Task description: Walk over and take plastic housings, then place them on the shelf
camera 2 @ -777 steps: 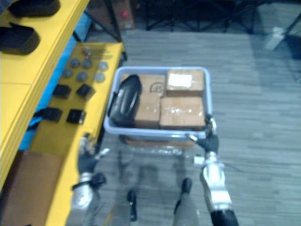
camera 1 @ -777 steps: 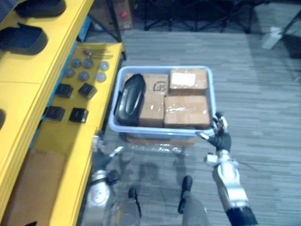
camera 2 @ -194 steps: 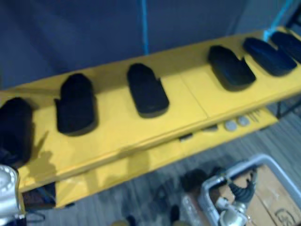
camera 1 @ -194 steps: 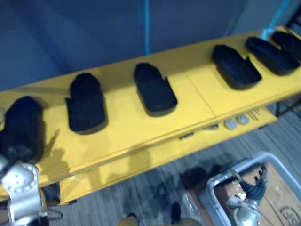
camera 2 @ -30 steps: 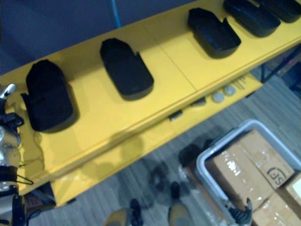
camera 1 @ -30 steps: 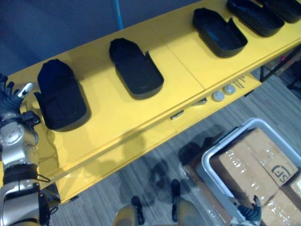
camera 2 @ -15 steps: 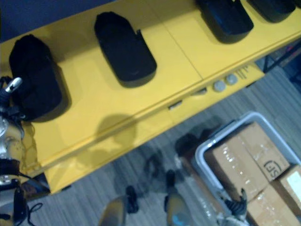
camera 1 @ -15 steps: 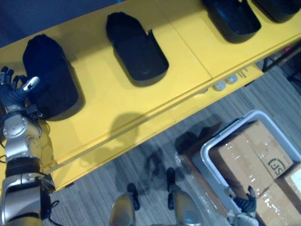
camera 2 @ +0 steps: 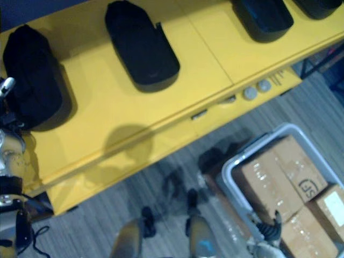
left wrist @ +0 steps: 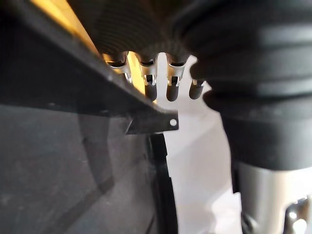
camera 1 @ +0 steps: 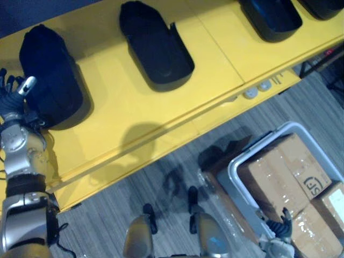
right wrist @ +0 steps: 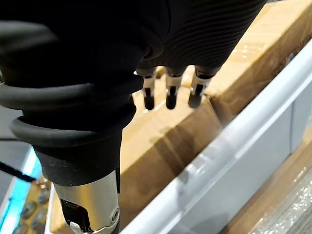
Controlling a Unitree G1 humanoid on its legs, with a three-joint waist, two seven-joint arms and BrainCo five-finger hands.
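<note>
The left hand (camera 1: 11, 102) is raised at the left end of the yellow shelf (camera 1: 215, 64), its fingers (left wrist: 171, 87) loose and nearly straight, spread a little and curled round nothing; its thumb lies against the near left edge of the leftmost housing (camera 1: 51, 75), though I cannot tell whether it truly touches; that black plastic housing lies flat on the shelf just beside the hand; the left wrist view shows a dark rim of it close before the fingertips.

Further along the shelf lies the second housing (camera 1: 156, 45), well apart from the first; beyond it the third housing (camera 1: 271, 19) and the edge of a fourth housing (camera 1: 325, 6) sit at the far right; all lie flat in a row, none touching another.

Below the shelf's front edge a lower yellow ledge (camera 1: 161, 142) carries small round discs (camera 1: 250, 94).

The right hand (right wrist: 168, 92) hangs low at the robot's right, fingers straight and relaxed, holding nothing; it hovers just over a cardboard box (right wrist: 161, 141) inside a pale grey bin (camera 1: 242, 185); the bin stands on the grey striped floor (camera 1: 134, 188), packed with brown boxes (camera 1: 285, 172).
</note>
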